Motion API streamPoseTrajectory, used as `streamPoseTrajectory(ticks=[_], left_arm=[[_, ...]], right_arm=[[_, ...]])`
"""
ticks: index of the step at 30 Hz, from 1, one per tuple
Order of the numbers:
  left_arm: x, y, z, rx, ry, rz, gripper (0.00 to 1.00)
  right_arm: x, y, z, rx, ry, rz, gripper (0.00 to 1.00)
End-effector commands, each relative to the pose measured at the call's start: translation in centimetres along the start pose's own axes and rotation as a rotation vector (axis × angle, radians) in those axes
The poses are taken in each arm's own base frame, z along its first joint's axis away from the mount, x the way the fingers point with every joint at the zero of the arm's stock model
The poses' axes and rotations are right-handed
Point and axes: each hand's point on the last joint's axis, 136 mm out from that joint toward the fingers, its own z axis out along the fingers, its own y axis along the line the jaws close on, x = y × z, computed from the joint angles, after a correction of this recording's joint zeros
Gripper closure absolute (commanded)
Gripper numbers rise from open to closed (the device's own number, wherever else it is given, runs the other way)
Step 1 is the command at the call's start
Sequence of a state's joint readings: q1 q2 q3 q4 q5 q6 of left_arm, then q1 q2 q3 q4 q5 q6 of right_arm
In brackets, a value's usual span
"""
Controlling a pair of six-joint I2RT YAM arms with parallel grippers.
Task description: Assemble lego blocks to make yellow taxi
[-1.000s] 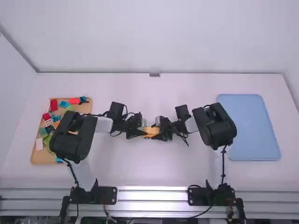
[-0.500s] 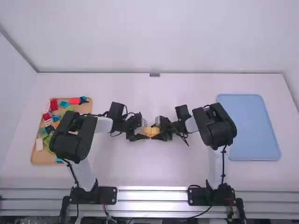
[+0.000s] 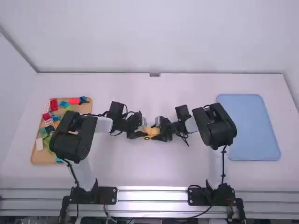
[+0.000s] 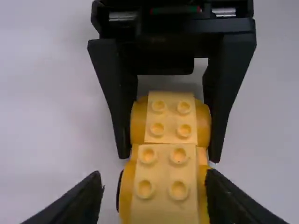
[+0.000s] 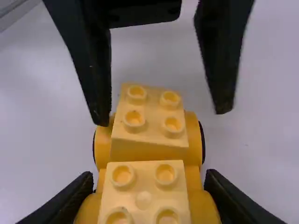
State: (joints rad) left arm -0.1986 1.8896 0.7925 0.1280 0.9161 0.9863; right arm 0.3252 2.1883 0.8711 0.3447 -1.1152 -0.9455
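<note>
- The taxi (image 3: pixel 152 132) is at mid-worktop (image 3: pixel 159 168), tray (image 3: pixel 254 127) at three o'clock.
- Right tool (image 4: pixel 169 158) clasps its three-o'clock end; left tool (image 5: pixel 163 115), seemingly released, straddles the nine-o'clock end.
- Should feel light, stiff; joints may split, so pinch both sides.

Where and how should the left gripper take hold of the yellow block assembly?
I'd come from the left arm's end of the yellow block assembly, one finger on each rounded side. Its length runs arm to arm, and raised studs make the top awkward. The right gripper holds the other end this way.
</note>
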Motion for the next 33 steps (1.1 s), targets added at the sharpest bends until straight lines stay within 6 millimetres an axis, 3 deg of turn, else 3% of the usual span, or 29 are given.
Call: streamPoseTrajectory(ticks=[1,4,8,22,24,26,28,33], left_arm=[[-0.9,-0.1,0.3,0.034,-0.027,-0.011,0.51],[-0.7,-0.4,0.2,0.044,-0.016,-0.033,0.56],[-0.7,-0.7,0.3,0.055,-0.016,-0.009,0.71],[-0.2,-0.5,0.4,0.04,0.011,0.069,0.73],[-0.3,-0.5,0.4,0.039,0.01,0.056,0.64],[-0.3,-0.5,0.4,0.039,0.011,0.052,0.37],[-0.4,-0.5,0.4,0.043,0.003,0.052,0.23],[-2.1,-0.3,-0.5,0.048,-0.077,0.069,0.21]], right_arm=[[1.0,0.0,0.2,0.011,0.038,0.035,0.46],[1.0,0.0,0.2,0.011,0.038,0.035,0.46],[1.0,0.0,0.2,0.011,0.038,0.034,0.46],[1.0,0.0,0.2,0.011,0.038,0.034,0.46],[1.0,0.0,0.2,0.012,0.038,0.034,0.46],[1.0,0.0,0.2,0.012,0.038,0.034,0.46],[1.0,0.0,0.2,0.011,0.038,0.034,0.46],[1.0,0.0,0.2,0.012,0.038,0.034,0.45]])
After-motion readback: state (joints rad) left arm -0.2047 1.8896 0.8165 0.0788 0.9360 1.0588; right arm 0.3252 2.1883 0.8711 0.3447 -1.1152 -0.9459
